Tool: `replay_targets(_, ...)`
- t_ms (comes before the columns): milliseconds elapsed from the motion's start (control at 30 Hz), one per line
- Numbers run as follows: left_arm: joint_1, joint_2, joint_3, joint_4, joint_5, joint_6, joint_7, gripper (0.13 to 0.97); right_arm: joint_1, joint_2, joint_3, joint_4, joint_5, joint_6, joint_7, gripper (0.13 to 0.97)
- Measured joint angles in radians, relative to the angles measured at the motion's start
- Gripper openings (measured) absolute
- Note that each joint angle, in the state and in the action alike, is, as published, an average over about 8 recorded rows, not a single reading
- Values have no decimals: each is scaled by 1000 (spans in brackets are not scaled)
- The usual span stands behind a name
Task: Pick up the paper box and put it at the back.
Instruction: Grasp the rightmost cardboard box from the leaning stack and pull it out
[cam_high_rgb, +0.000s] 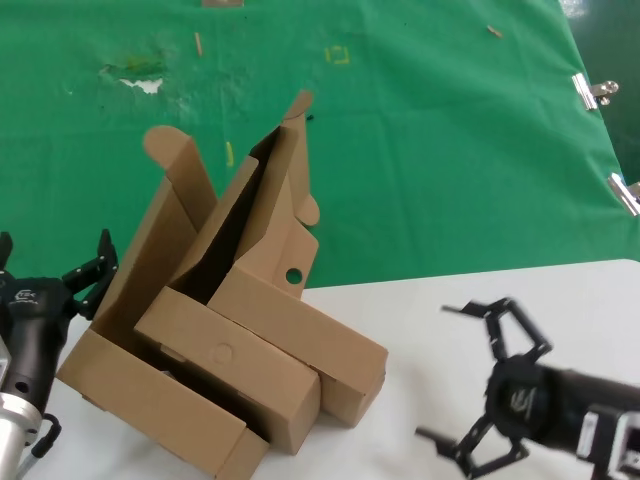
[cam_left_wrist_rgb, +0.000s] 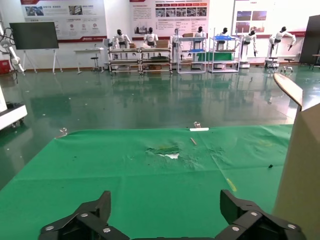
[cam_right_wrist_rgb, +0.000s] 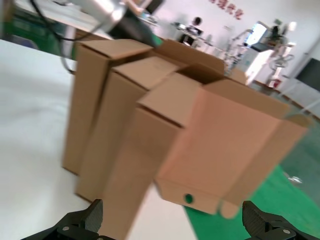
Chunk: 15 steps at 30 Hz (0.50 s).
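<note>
While box (cam_high_rgb: 285, 290) leans among cartons on tabletop (cam_high_rgb: 540, 320), right tool (cam_high_rgb: 490, 385) spread wide, empty, facing it for pickup; left tool (cam_high_rgb: 60, 275) open, parked beside.

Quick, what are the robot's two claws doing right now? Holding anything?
Left gripper: fingers open, holding nothing, beside the cardboard boxes.
Right gripper: fingers spread open, holding nothing, over the white table.

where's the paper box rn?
Head view: the paper box, flap hole visible, sits left of centre at the white table's back edge, nested against two other cardboard boxes.
</note>
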Motion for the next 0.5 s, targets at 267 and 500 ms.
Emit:
replay_targets(267, 0, 0, 0, 0, 0, 0, 0, 689, 27, -8, -74, -13, -22, -45, -21, 952)
replay_targets(500, 0, 0, 0, 0, 0, 0, 0, 540, 72, -37, -112, -53, -23, -46, 0, 906)
